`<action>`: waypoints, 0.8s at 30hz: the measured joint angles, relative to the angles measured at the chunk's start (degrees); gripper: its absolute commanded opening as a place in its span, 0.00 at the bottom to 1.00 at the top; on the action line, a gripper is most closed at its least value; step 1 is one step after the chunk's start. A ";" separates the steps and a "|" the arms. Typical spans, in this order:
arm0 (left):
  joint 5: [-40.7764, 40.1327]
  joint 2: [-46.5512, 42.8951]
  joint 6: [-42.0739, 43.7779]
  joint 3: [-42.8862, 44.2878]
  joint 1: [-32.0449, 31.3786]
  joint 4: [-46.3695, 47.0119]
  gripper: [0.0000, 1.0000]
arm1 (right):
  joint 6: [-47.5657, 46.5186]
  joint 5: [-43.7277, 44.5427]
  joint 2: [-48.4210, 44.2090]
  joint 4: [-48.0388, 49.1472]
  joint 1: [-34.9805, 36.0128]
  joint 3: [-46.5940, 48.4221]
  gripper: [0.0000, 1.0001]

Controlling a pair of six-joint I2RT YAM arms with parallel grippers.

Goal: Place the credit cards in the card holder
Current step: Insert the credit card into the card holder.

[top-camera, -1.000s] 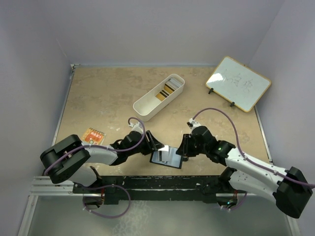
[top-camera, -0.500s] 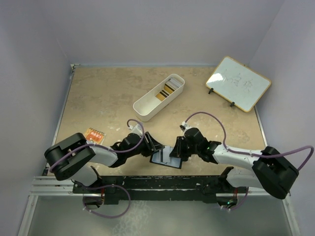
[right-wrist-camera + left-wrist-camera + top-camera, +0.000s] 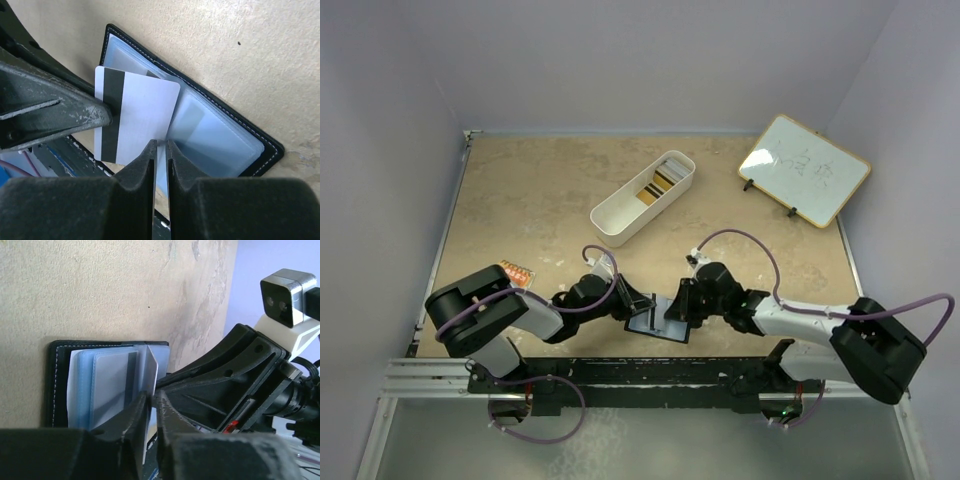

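Your left gripper (image 3: 151,402) is clamped on one white credit card (image 3: 142,112) with a black stripe, holding it on edge over the open card holder (image 3: 220,142), its lower edge down among the leaves. Your right gripper (image 3: 160,147) has its jaws a sliver apart around a thin pale sheet, but you cannot tell whether that is the card's corner or one of the holder's clear sleeves. The holder lies flat on the table (image 3: 530,200) at the near edge between the two arms, its blue-grey sleeves fanned up. You can't make out whether any sleeve holds a card. Farther back, one long white tray (image 3: 620,213) has a stack of credit cards (image 3: 663,177) at its far end. They sit too close together to count. One whiteboard (image 3: 804,170) stands at the far right, and one orange packet (image 3: 518,272) is partly hidden behind the left arm.
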 measured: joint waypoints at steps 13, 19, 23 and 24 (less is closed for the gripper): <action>-0.20 -0.46 2.45 0.61 -0.15 -6.03 0.00 | -1.53 8.61 -15.08 -27.45 0.00 5.53 0.42; -0.20 -1.18 3.41 0.98 -0.15 -7.67 0.00 | -0.79 12.72 -14.82 -39.95 0.00 8.28 0.52; 0.04 -1.25 3.54 1.09 -0.15 -7.93 0.00 | -0.76 15.06 -15.39 -43.65 0.00 11.56 0.52; 0.07 -1.38 3.56 1.09 -0.15 -8.02 0.00 | -0.76 15.37 -15.63 -43.71 0.00 11.58 0.52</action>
